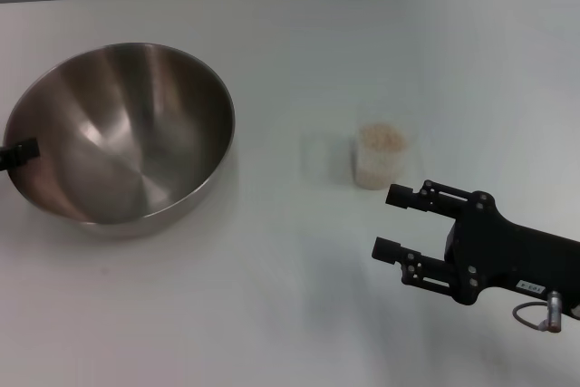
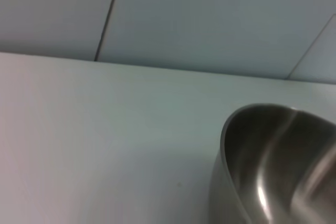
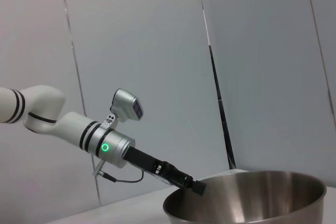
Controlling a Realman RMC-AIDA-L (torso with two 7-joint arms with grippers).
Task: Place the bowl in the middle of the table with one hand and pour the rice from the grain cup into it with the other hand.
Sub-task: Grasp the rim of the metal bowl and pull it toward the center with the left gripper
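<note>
The bowl (image 1: 122,133) is seen on the left part of the table (image 1: 299,296), upright, with its open side facing up; its steel inside is bare. The left gripper (image 1: 20,153) is seen at the bowl's left rim, only a black tip showing in the head view. In the right wrist view the same gripper (image 3: 195,185) is met at the rim of the bowl (image 3: 252,198) (a green ring light glows on the silver arm behind it). Whether its jaws are clamped on the rim cannot be told.

The grain cup (image 1: 379,157) is stood upright on the table, right of centre, well apart from the bowl. The rice (image 1: 381,137) is heaped to its brim.

The right gripper (image 1: 388,222) is held near the cup, on the near right side, not touching it. Its two black fingers (image 1: 405,197) are spread wide and pointed left, with nothing between them.

In the left wrist view only part of the bowl (image 2: 273,166) is shown.
</note>
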